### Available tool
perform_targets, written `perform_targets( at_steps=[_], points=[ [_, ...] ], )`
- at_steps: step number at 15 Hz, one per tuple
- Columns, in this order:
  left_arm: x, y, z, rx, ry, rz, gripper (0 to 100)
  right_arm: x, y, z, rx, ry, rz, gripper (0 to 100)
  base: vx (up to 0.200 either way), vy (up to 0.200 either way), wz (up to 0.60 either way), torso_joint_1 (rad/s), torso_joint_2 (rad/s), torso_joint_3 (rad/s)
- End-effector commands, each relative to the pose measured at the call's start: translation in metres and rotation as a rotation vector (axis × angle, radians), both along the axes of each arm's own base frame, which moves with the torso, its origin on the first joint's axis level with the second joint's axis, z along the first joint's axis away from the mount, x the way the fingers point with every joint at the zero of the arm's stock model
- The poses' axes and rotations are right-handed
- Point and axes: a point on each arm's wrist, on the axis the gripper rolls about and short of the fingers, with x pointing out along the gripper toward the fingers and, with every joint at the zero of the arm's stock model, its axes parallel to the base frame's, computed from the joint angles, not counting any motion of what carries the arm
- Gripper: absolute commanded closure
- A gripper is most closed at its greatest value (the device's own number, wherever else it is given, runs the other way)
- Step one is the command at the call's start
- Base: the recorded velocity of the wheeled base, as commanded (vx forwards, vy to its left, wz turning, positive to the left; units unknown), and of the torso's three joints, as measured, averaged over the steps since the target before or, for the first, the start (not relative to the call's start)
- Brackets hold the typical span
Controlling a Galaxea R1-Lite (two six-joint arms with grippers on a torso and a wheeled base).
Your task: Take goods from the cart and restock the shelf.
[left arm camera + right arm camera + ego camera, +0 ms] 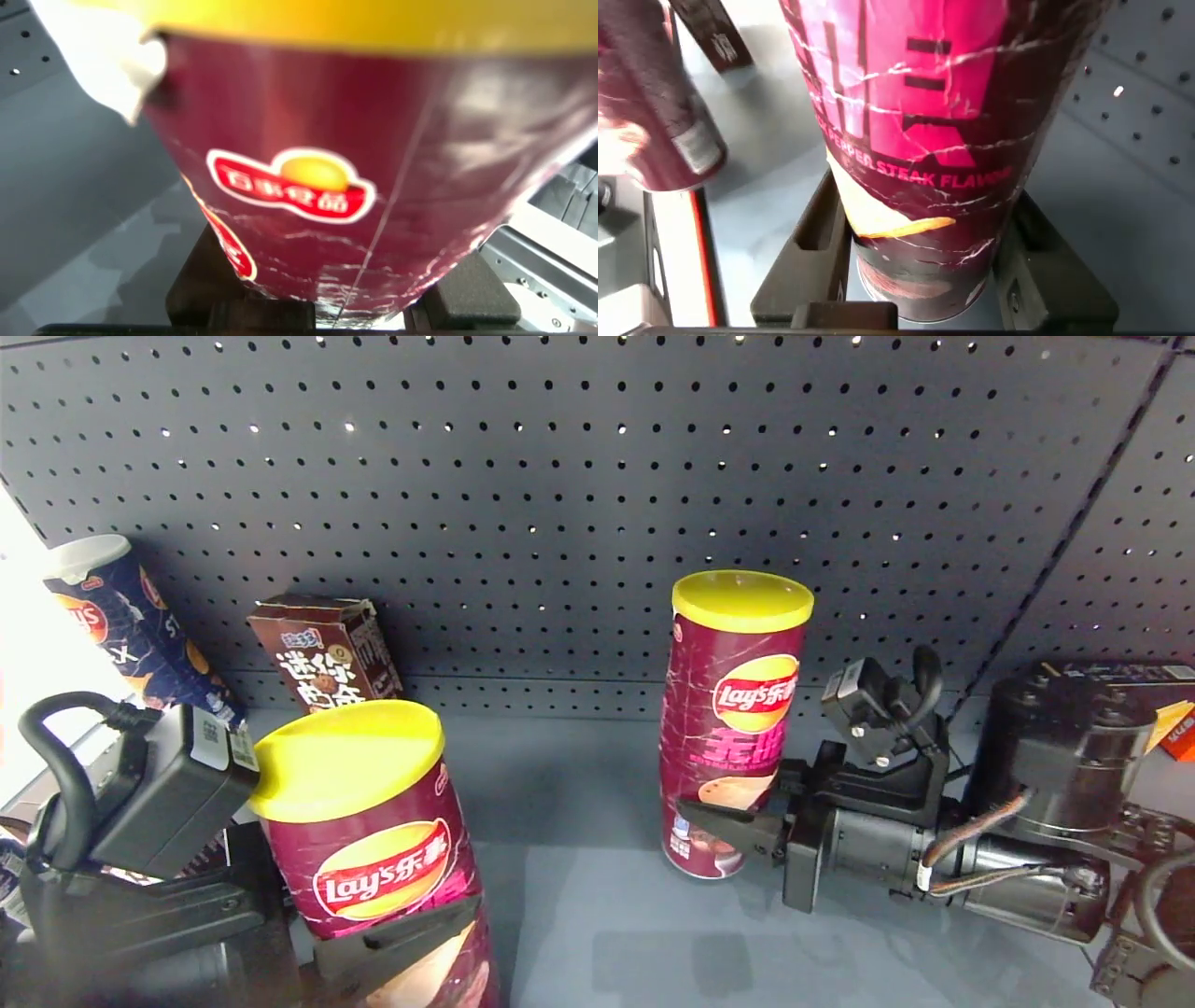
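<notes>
Two maroon chip cans with yellow lids are in hand over the grey shelf board. The near-left can is held tilted by my left gripper, shut on its lower body; up close the can fills the space between the gripper's pads. The middle can is held upright near the shelf's back, its base off the board. My right gripper is shut on it low down, coming in from the right. The right wrist view has this can between the fingers.
A blue chip can leans at the far left. A brown carton stands against the pegboard back wall. A dark box with an orange corner lies at the right edge. Open board lies between the two maroon cans.
</notes>
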Motion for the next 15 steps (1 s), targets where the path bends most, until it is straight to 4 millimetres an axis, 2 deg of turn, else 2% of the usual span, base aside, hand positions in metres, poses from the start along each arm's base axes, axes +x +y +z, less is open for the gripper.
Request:
perform_targets(
  at_steps=[1,5,7,10,15],
  points=[
    [0.0,0.0,0.003,-0.006,-0.01,0.006,100,-0.015,-0.003,-0.001,0.017,-0.018,0.007,100,0.0,0.0,0.0,0.0,0.0,0.0],
    [0.002,0.002,0.003,-0.005,-0.011,0.024,100,-0.032,-0.012,-0.027,-0.001,0.003,0.002,100,0.0,0.0,0.0,0.0,0.0,0.0],
    [0.004,0.003,0.004,-0.006,-0.012,0.036,100,-0.034,-0.014,-0.04,-0.008,0.011,0.001,100,0.0,0.0,0.0,0.0,0.0,0.0],
    [0.004,0.003,0.003,-0.005,-0.011,0.039,100,-0.028,-0.009,-0.047,0.002,-0.007,-0.05,100,0.0,0.0,0.0,0.0,0.0,0.0],
    [0.005,0.006,0.001,0.001,-0.006,0.059,100,-0.028,-0.008,-0.045,0.011,-0.018,-0.07,100,0.0,0.0,0.0,0.0,0.0,0.0]
  ],
)
